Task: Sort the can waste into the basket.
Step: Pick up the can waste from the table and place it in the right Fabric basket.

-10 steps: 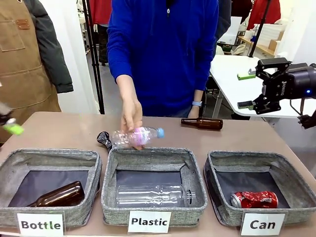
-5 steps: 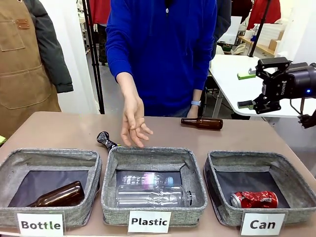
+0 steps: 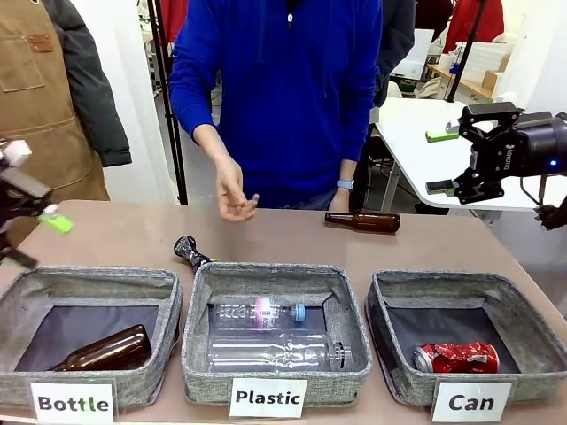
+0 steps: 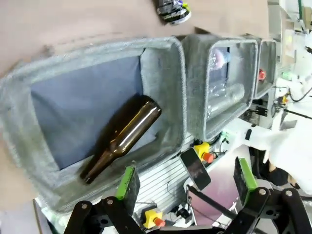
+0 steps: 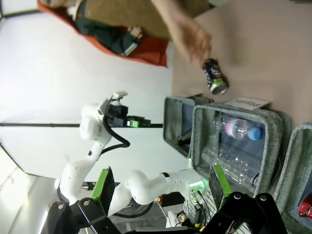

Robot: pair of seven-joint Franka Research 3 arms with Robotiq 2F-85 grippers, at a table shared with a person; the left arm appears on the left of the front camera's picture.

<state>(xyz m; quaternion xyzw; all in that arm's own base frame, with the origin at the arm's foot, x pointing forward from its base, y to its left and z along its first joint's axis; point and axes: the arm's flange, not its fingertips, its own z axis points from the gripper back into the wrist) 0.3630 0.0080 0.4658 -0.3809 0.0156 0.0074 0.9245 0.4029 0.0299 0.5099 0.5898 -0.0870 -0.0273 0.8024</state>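
Gently pinch the probably light, slippery dark crushed metal can (image 3: 188, 251) mid-body; left gripper (image 4: 186, 180) and right gripper (image 3: 441, 161) gape empty.

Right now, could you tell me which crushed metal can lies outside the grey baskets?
The dark crushed can, on the table; the red crushed can lies in the "Can" basket.

Brown bottle (image 3: 104, 350) is lying in "Bottle" bin (image 3: 89, 276). Clear bottle (image 3: 279, 351) & pink-label bottle (image 3: 260, 312) are lying in "Plastic" bin (image 3: 266, 270). 2nd brown bottle (image 3: 363, 221) is lying on table (image 3: 133, 235).
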